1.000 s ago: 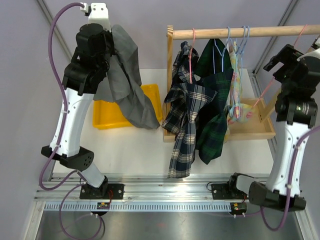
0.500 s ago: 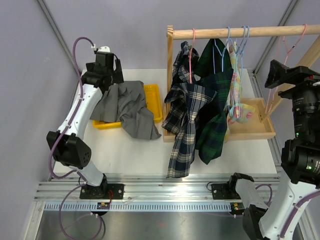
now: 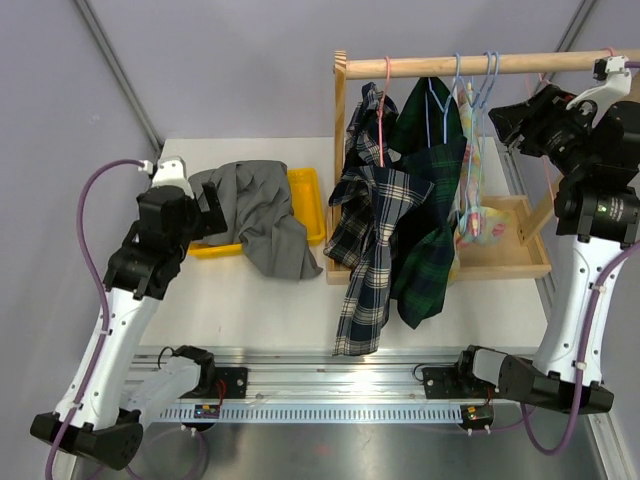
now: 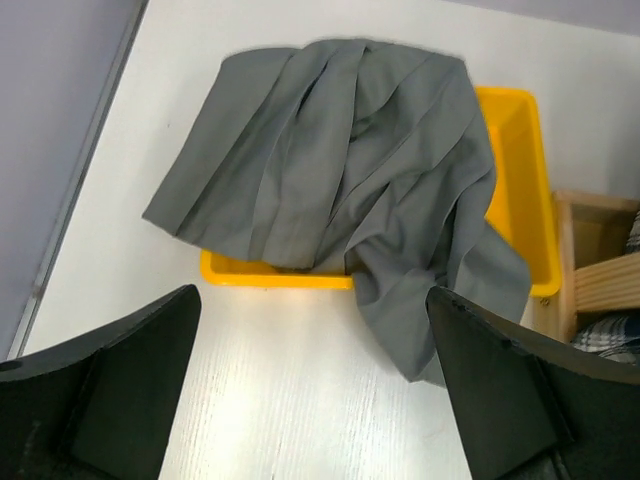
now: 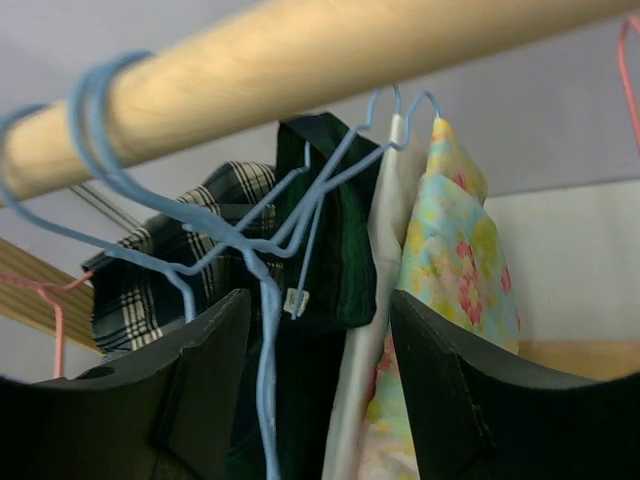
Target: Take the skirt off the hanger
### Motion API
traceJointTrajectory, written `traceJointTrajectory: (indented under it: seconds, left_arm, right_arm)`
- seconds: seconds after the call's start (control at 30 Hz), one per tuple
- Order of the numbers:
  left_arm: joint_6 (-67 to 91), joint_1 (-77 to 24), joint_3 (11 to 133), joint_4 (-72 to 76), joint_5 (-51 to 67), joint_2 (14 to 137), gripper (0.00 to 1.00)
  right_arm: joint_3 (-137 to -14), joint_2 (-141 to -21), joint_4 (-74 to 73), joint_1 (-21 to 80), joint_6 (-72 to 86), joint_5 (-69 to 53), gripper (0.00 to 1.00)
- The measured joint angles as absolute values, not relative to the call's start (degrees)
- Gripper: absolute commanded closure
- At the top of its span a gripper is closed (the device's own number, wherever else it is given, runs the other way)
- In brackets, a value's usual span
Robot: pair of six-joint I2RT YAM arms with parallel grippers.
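Note:
A grey skirt (image 3: 255, 215) lies crumpled over a yellow bin (image 3: 305, 195), off any hanger; in the left wrist view the grey skirt (image 4: 330, 180) spills over the bin (image 4: 515, 170) onto the table. My left gripper (image 3: 208, 210) hovers just left of it, open and empty (image 4: 311, 292). More garments hang from the wooden rod (image 3: 470, 64): a blue-white plaid one (image 3: 370, 220), a dark green one (image 3: 430, 200) and a floral one (image 3: 478, 215). My right gripper (image 3: 510, 120) is up at the blue hangers (image 3: 478, 85), its jaws (image 5: 320, 300) apart and empty.
The rod (image 5: 300, 80) runs right above my right fingers. A pink hanger (image 3: 383, 100) carries the plaid garment. The wooden rack base (image 3: 500, 265) stands at the right of the table, with purple walls close on both sides.
My left gripper opened and let the grey skirt fall onto the yellow bin, then drew back and down. The right arm swung in to the blue hangers, jaws narrowing.

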State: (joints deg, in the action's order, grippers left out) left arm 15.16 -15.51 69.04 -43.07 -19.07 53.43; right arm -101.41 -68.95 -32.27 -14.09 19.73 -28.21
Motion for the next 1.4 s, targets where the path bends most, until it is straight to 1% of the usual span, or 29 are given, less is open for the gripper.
traceJointTrajectory:
  seconds: [0.2, 0.43, 0.73, 0.97, 1.13, 1.17, 1.23, 1.33, 1.4]
  left_arm:
    - [14.2, -15.5, 60.2, -42.7, -19.0, 52.3, 0.01]
    - [13.8, -15.5, 54.7, -39.8, -18.9, 49.6, 0.01]
    - [13.8, -15.5, 54.5, -37.6, -18.9, 49.9, 0.01]
    - [13.8, -15.5, 54.3, -37.5, -18.9, 49.9, 0.01]
    - [13.8, -15.5, 54.2, -37.3, -18.9, 49.9, 0.01]
    - [13.8, -15.5, 54.2, -37.3, -18.9, 49.9, 0.01]
    - [13.8, -15.5, 54.2, -37.3, -18.9, 49.9, 0.01]
    - [13.8, -15.5, 54.2, -37.3, -18.9, 49.9, 0.01]
    - [13.8, -15.5, 54.2, -37.3, -18.9, 49.9, 0.01]
  right_arm:
    - [-98.0, -70.1, -32.9, -14.1, 20.2, -29.1, 0.37]
    - [-97.0, -69.5, -32.8, -13.2, 20.4, -28.9, 0.38]
    - [-96.8, -67.0, -32.7, -13.0, 21.3, -28.1, 0.38]
    - [-96.9, -67.3, -32.3, -12.3, 22.2, -28.2, 0.43]
    - [-97.3, -69.7, -32.4, -7.7, 21.6, -26.7, 0.44]
    - [-97.6, -70.5, -32.6, -6.2, 21.2, -26.0, 0.47]
    - [-97.9, -72.0, -32.9, -3.9, 20.3, -24.5, 0.49]
    - [-97.9, -73.1, -33.3, -2.4, 19.7, -22.6, 0.48]
    - [-97.8, -73.1, -33.5, -2.4, 19.3, -20.8, 0.46]
